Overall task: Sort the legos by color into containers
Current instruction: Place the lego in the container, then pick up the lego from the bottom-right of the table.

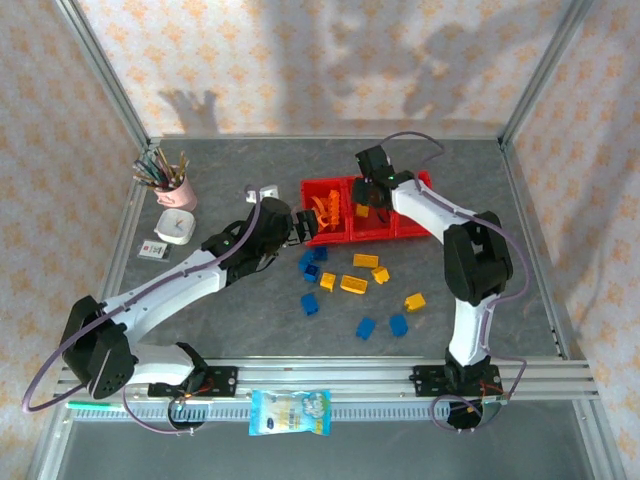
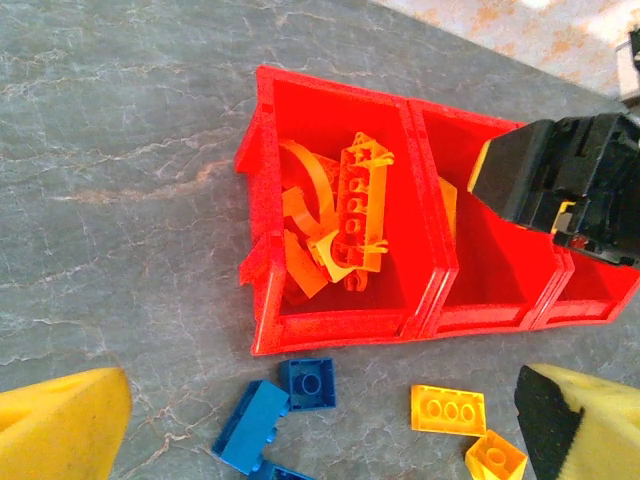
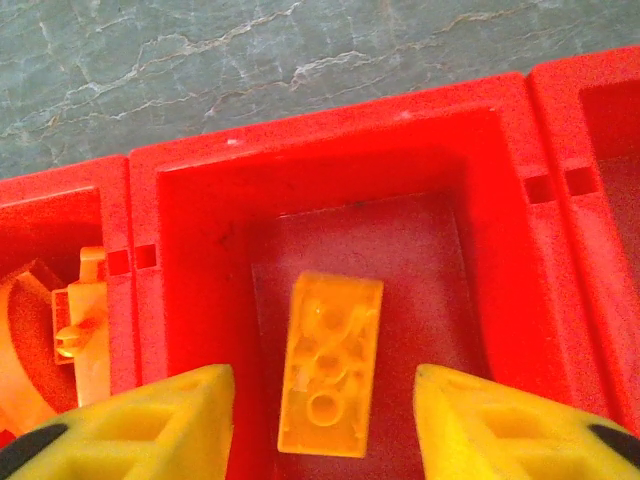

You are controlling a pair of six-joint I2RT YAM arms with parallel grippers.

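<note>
Right wrist view: right gripper (image 3: 325,425) fingers apart over yellow brick (image 3: 330,365) in mid bin (image 3: 330,150); best lift straight up, clear of walls. Left gripper (image 2: 320,425) also apart, nr blue bricks (image 2: 308,384).

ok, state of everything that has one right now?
left gripper, open, empty, in front of the bins
right gripper, open, above the middle bin
left bin, holds orange pieces
middle bin, yellow brick lying flat inside
loose bricks, blue and yellow, unsorted on the table
</note>
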